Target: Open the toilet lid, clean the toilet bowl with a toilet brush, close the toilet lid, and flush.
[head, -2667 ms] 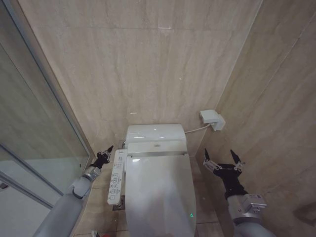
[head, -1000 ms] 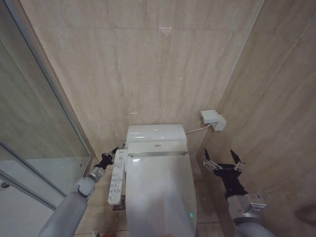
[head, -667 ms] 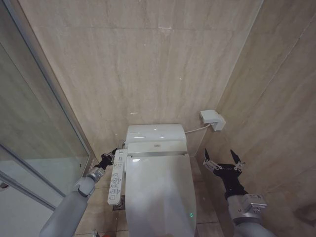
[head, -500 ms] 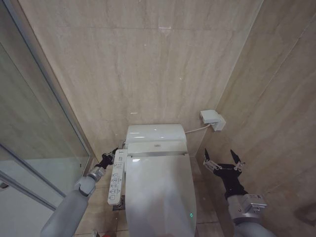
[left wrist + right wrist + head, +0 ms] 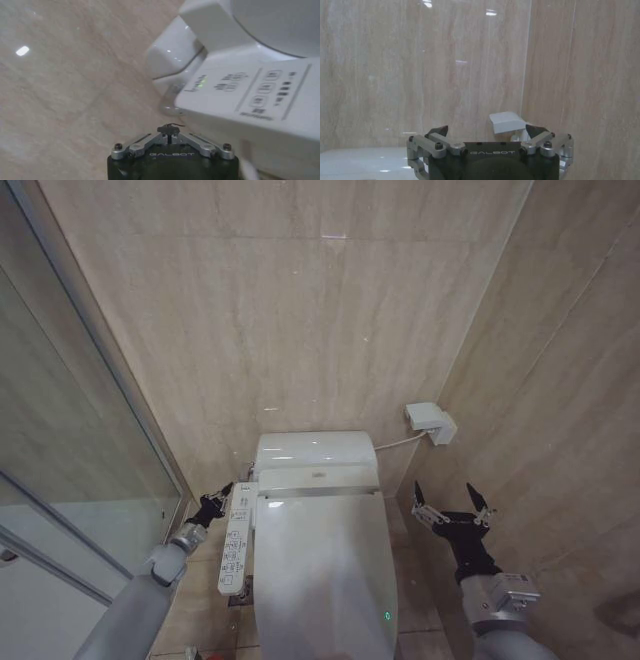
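Over on the left there's the glass shower screen (image 5: 70,470), and just past it the left gripper (image 5: 213,506) sits low in the gap between the glass and the toilet, right beside the far end of the button panel (image 5: 236,538). In the left wrist view its fingers look pinched together to a point, so closed on nothing, with the button panel (image 5: 260,101) just ahead. Moving to the middle, the toilet lid (image 5: 322,565) is flat down over the toilet bowl, and there's a little green light (image 5: 387,615) near its front edge. So I'd say this is the flush end of the job, or at least a button press. If so, go in slow with that closed tip, square to the panel, and hit one button only, because they're packed tight and a sloppy poke could catch a neighbour. On the right, the right gripper (image 5: 450,505) hangs parked beside the toilet with its fingers spread wide, below the white wall box (image 5: 430,422).
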Motion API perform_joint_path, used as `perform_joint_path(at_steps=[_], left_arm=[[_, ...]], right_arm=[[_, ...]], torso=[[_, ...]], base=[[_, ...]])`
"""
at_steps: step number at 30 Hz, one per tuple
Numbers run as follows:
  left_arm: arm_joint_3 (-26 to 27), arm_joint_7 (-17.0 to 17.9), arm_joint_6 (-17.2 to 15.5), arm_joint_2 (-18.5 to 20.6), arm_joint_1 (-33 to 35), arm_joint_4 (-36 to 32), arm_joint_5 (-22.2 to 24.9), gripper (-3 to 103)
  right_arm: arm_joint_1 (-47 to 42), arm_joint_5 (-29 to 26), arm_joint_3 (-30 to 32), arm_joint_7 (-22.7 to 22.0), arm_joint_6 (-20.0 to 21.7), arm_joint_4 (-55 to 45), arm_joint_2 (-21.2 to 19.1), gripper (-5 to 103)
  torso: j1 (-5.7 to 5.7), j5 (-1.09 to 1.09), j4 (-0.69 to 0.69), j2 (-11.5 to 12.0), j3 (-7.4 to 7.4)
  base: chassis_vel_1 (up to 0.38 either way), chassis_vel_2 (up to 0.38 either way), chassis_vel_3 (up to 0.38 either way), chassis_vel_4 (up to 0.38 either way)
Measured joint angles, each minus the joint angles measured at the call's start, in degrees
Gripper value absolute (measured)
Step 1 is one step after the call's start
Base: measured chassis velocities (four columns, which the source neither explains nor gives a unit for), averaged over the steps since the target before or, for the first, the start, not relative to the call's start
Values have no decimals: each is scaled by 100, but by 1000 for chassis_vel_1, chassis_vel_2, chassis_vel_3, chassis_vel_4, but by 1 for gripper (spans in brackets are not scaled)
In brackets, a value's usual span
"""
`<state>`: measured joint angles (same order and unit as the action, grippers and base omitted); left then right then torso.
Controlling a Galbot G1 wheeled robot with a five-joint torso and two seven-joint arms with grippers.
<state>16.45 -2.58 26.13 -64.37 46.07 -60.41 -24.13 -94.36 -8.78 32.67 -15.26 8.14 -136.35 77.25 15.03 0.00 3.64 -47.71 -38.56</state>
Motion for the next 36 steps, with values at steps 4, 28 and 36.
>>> perform_joint_path(at_steps=[4, 28, 36], left_arm=[[35, -8, -17, 111, -2, -115, -20, 0], [-253, -21, 17, 124, -174, -52, -148, 0], [-376, -15, 17, 61, -238, 7, -173, 0]], right_arm=[[0, 0, 0, 0, 0, 0, 0, 100], [0, 0, 0, 0, 0, 0, 0, 100], [0, 0, 0, 0, 0, 0, 0, 100]], torso=[[0, -1, 1, 0, 0], [0, 0, 1, 0, 0], [0, 2, -1, 0, 0]], base=[[0, 0, 0, 0], [0, 0, 0, 0], [0, 0, 0, 0]])
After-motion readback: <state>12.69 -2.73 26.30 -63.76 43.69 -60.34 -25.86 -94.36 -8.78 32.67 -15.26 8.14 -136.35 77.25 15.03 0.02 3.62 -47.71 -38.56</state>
